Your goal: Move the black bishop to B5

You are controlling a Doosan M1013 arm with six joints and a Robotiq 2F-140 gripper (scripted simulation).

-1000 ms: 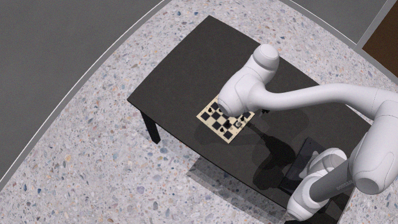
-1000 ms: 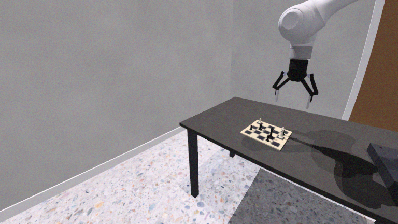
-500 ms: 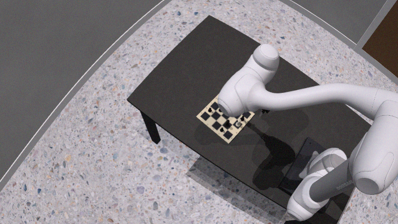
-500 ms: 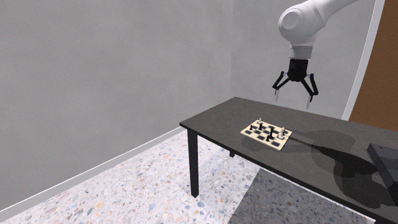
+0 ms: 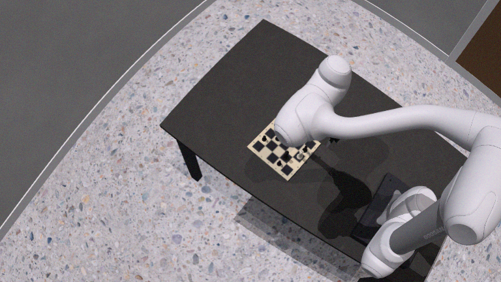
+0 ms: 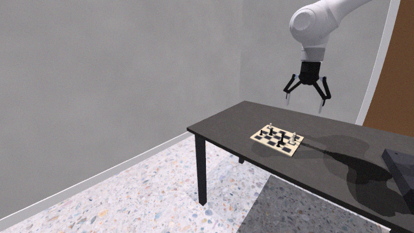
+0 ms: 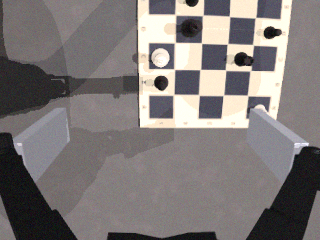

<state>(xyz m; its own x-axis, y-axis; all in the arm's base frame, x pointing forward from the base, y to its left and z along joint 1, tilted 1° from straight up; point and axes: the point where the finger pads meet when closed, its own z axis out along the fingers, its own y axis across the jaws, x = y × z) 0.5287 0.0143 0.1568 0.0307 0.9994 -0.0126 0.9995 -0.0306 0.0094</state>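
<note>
The gripper (image 6: 306,98) hangs wide open and empty, high above the board (image 6: 258,135). Descending among its close-packed pieces (image 7: 191,27), the spread fingers could topple a neighbour.

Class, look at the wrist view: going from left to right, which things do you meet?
Left finger pad → white piece → large black piece → black piece by the board's right side → right finger pad.
</note>
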